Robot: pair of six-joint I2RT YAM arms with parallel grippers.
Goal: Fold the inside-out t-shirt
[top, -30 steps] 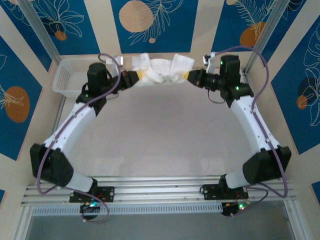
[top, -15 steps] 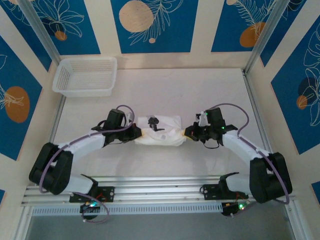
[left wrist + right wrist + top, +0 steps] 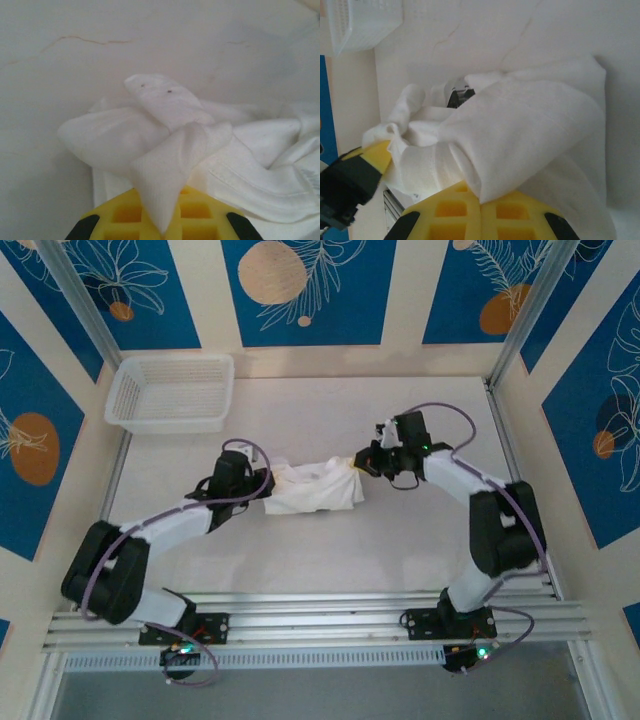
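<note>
The white t-shirt (image 3: 318, 491) lies bunched in a wrinkled heap on the table's middle, stretched between both grippers. My left gripper (image 3: 270, 484) is shut on its left end; in the left wrist view a fold of the t-shirt (image 3: 165, 125) is pinched between the yellow fingers (image 3: 125, 215) of the left gripper (image 3: 167, 222). My right gripper (image 3: 357, 465) is shut on the right end, a little farther back. In the right wrist view a thick fold of the t-shirt (image 3: 530, 125) runs into the closed right gripper (image 3: 480, 202). The cloth partly hides the left fingertips.
A white mesh basket (image 3: 170, 392) stands at the back left corner, also seen in the right wrist view as the basket (image 3: 360, 20). The pale table (image 3: 330, 560) is bounded by walls and a metal rail (image 3: 320, 615) at the near edge.
Both arms brought the shirt from the back of the table down to the middle. Since half a second ago the right gripper has moved back and left, bunching the cloth.
</note>
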